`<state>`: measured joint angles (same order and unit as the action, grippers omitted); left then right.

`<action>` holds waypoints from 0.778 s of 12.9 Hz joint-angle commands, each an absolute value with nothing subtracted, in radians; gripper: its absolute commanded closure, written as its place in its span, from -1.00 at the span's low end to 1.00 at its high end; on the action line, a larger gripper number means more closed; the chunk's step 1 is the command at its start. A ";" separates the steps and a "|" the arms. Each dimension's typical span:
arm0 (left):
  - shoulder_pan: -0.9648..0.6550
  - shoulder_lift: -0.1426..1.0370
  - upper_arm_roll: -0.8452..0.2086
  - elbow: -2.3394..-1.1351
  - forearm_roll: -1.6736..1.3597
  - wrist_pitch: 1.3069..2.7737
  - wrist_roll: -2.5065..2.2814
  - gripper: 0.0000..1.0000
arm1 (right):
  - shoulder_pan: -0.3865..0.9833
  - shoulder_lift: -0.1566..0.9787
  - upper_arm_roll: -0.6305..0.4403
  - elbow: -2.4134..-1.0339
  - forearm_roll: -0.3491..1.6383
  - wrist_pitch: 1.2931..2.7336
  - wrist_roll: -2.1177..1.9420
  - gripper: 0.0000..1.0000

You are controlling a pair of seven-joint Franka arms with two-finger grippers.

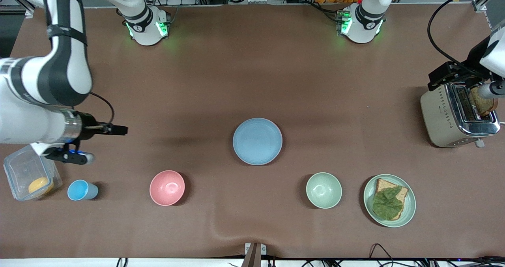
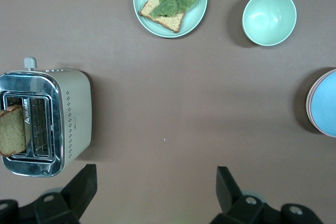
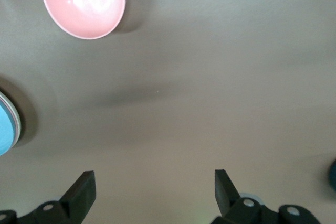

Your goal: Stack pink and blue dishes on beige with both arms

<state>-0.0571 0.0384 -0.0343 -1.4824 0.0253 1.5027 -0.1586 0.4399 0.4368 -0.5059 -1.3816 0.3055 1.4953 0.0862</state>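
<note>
Front: blue plate (image 1: pixel 257 141) tops the stack mid-table, well clear of both grippers.
Left wrist: left gripper (image 2: pixel 153 182) wide, empty; pink rim (image 2: pixel 310 103) shows beneath blue.
Right wrist: right gripper (image 3: pixel 155 188) wide, empty.
Risk, judged: stack off-centre, top plate slides.

A brown table (image 1: pixel 252 81) is seen. In its middle a blue plate (image 1: pixel 257 141) is stacked on what looks like a pink rim. Nearer the front camera are lined up a clear box (image 1: pixel 29 176), blue cup (image 1: pixel 81 190), pink bowl (image 1: pixel 167 187), green bowl (image 1: pixel 324 190) and green plate (image 1: pixel 410 210) with bread. A toaster (image 1: pixel 453 117) is set at the left arm's end.
</note>
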 commanded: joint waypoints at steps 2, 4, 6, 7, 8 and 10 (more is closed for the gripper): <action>-0.058 0.032 -0.032 -1.477 0.012 1.470 -0.149 -1.00 | 0.195 0.280 -0.248 -1.437 0.125 1.486 0.066 -1.00; -0.058 0.032 -0.032 -1.477 0.014 1.468 -0.150 -1.00 | 0.145 0.182 -0.204 -1.494 0.065 1.491 0.068 -1.00; -0.060 0.032 -0.034 -1.477 0.012 1.468 -0.152 -1.00 | 0.057 0.097 -0.100 -1.526 0.028 1.493 0.067 -1.00; -0.060 0.032 -0.034 -1.477 0.012 1.468 -0.150 -1.00 | 0.060 0.074 -0.095 -1.526 -0.010 1.488 0.067 -1.00; -0.060 0.031 -0.035 -1.477 0.011 1.468 -0.150 -1.00 | 0.061 0.068 -0.095 -1.516 -0.027 1.483 0.069 -1.00; -0.055 0.029 -0.035 -1.477 0.012 1.468 -0.149 -1.00 | 0.046 0.070 -0.106 -1.514 -0.014 1.483 0.064 -1.00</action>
